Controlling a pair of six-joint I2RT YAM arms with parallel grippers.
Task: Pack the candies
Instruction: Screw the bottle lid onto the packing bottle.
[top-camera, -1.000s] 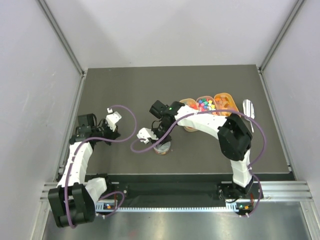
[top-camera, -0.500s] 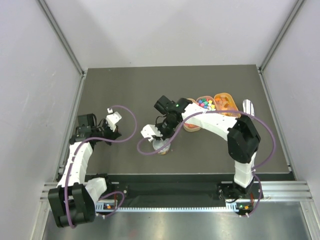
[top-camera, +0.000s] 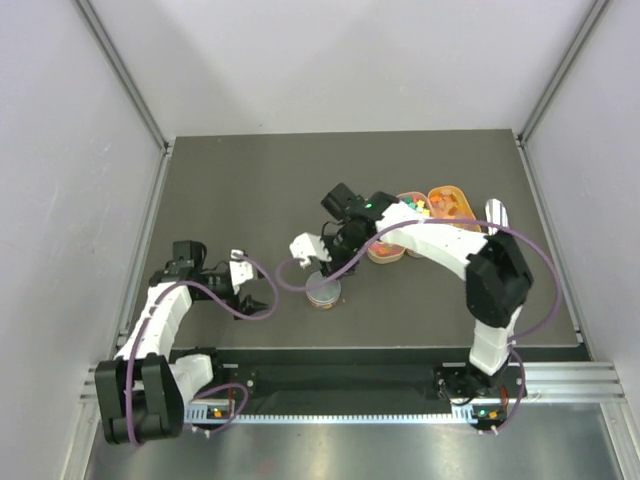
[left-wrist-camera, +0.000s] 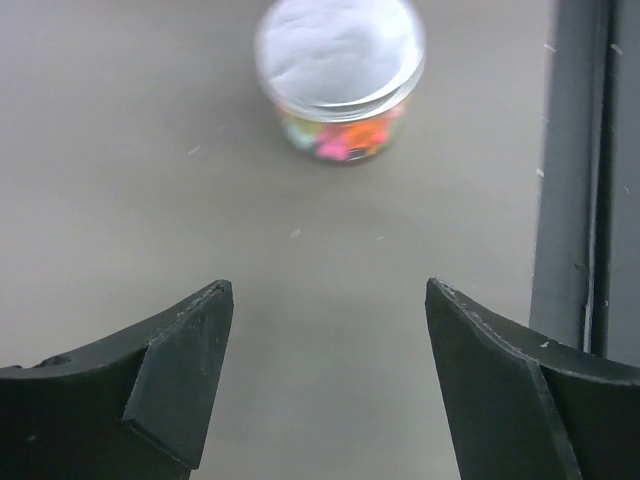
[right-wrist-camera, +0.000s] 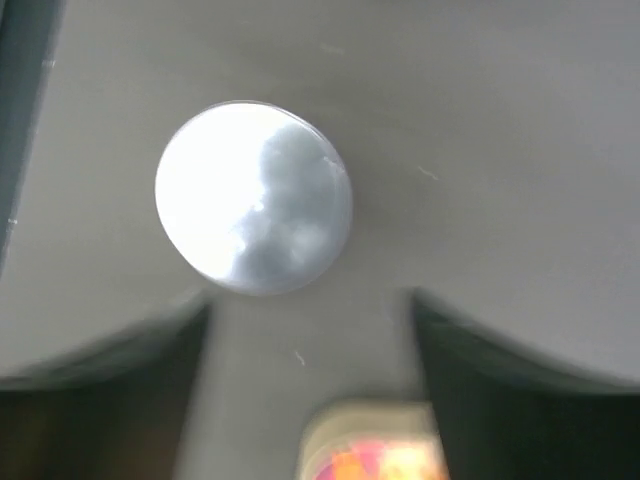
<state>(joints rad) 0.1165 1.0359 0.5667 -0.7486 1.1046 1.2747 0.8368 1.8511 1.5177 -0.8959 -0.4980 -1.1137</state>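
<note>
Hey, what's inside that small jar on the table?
Pink, orange and green candies show through the clear wall of the jar. Its lid hides the rest from above.

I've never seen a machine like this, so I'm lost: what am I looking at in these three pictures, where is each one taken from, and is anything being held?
These are two robot arms bolted to the near edge of a dark table: the left arm and the right arm. The wide picture comes from a camera fixed overhead. The other two come from a small camera on each wrist, so the dark shapes at the bottom of those are that arm's own claw.

On the table stands a small clear jar with a lid on it and coloured candies inside. Further back lie oval trays holding more sweets, and a metal scoop.

The left claw is open and empty, facing the jar. The right claw is also open, looking down at the lid and holding nothing.
</note>
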